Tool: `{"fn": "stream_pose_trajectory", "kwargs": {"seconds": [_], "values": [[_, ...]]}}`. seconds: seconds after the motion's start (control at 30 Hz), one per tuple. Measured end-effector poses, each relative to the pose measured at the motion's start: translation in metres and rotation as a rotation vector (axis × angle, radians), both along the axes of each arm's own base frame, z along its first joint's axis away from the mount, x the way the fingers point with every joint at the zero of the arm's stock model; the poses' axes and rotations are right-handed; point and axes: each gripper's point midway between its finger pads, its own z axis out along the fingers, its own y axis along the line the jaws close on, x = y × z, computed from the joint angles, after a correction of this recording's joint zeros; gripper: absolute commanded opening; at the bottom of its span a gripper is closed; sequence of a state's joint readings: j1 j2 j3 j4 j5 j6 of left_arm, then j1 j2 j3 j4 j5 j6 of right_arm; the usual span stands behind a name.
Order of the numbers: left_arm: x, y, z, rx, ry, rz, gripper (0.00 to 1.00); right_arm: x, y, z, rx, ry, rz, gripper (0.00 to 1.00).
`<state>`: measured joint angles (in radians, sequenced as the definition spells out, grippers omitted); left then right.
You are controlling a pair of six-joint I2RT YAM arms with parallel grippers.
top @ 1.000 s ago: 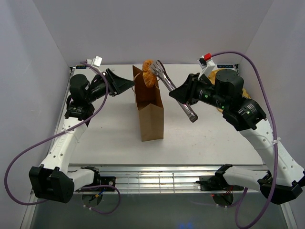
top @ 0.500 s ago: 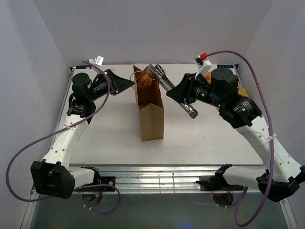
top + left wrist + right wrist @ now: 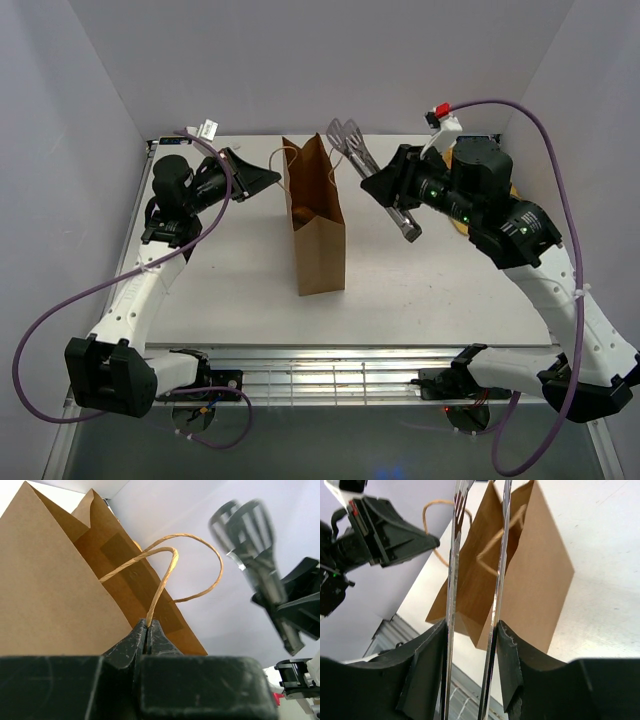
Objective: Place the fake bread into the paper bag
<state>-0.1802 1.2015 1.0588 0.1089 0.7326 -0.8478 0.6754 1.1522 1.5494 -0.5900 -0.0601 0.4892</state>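
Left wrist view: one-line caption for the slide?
Left pincer shut on the twisted handle of the brown paper bag; metal tongs, blurred, at upper right.

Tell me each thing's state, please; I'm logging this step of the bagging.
paper bag: upright, mouth open.
fake bread: one piece inside the bag.
bag handle: pinched in left tool.
left tool: shut on the handle.
right tool: gripping the tongs.
tongs: ends apart, empty.
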Motion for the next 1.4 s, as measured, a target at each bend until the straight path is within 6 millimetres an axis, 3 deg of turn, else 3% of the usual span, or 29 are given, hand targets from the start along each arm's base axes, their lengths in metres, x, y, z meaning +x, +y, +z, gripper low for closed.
{"fn": "stream_pose_trajectory", "kwargs": {"seconds": [0.1,0.3,0.4,0.47,0.53,0.6,0.77,0.87,0.97,1.1,1.4], "values": [[0.001,0.001,-0.003,0.003,0.004,0.01,0.05,0.007,-0.016,0.021,-0.001,-0.049,-0.075,0.48],[0.0,0.004,-0.005,0.014,-0.002,0.03,0.04,0.029,-0.07,0.071,0.023,-0.163,-0.272,0.47],[0.001,0.005,-0.006,0.025,-0.007,0.04,0.04,0.042,-0.097,0.082,0.012,-0.191,-0.369,0.47],[0.0,0.006,-0.006,0.032,-0.01,0.044,0.03,0.053,-0.12,0.078,-0.019,-0.192,-0.449,0.47],[-0.001,0.007,-0.006,0.037,-0.013,0.046,0.02,0.066,-0.142,0.063,-0.067,-0.169,-0.53,0.47],[-0.003,0.007,-0.006,0.041,-0.014,0.046,0.02,0.08,-0.165,0.035,-0.126,-0.115,-0.607,0.46],[-0.011,0.009,-0.006,0.049,-0.026,0.044,0.01,0.105,-0.222,-0.068,-0.281,0.114,-0.758,0.46],[-0.015,0.01,-0.004,0.052,-0.037,0.045,0.01,0.102,-0.251,-0.139,-0.355,0.286,-0.808,0.46],[-0.018,0.01,0.0,0.052,-0.051,0.043,0.01,0.092,-0.27,-0.187,-0.381,0.408,-0.828,0.47],[-0.023,0.009,0.003,0.05,-0.063,0.03,0.01,0.082,-0.291,-0.218,-0.365,0.497,-0.861,0.47],[-0.026,0.006,-0.009,0.053,-0.053,0.0,0.0,0.092,-0.315,-0.243,-0.324,0.536,-0.872,0.47]]}}
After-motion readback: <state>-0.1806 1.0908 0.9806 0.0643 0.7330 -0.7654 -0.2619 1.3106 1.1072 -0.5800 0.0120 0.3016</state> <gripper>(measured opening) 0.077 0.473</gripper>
